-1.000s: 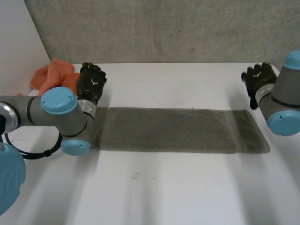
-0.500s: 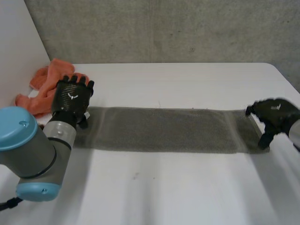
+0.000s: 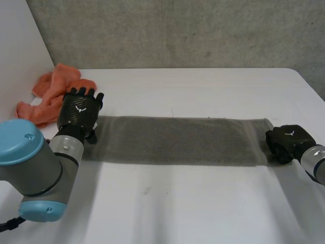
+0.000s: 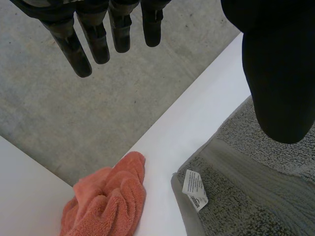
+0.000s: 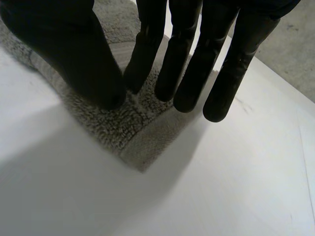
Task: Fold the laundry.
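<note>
A long grey towel (image 3: 177,140) lies flat across the table (image 3: 203,208). My left hand (image 3: 78,109) hovers over its left end, fingers straight and apart from the thumb, holding nothing. In the left wrist view the left hand (image 4: 275,73) is above the towel's (image 4: 246,196) left edge, where a white label (image 4: 195,189) sticks out. My right hand (image 3: 287,142) sits on the towel's right end. In the right wrist view the right hand (image 5: 64,49) has thumb and fingers drawn together on the towel (image 5: 113,128) just inside a corner, pinching the cloth.
An orange cloth (image 3: 51,94) lies bunched at the table's back left, beside the towel's left end, and it appears past my left hand as the orange cloth (image 4: 108,201). A grey wall (image 3: 177,30) stands behind the table.
My right hand came down from the back right onto the towel's right end and its fingers closed. My left arm swung toward the front and its hand settled over the left end.
</note>
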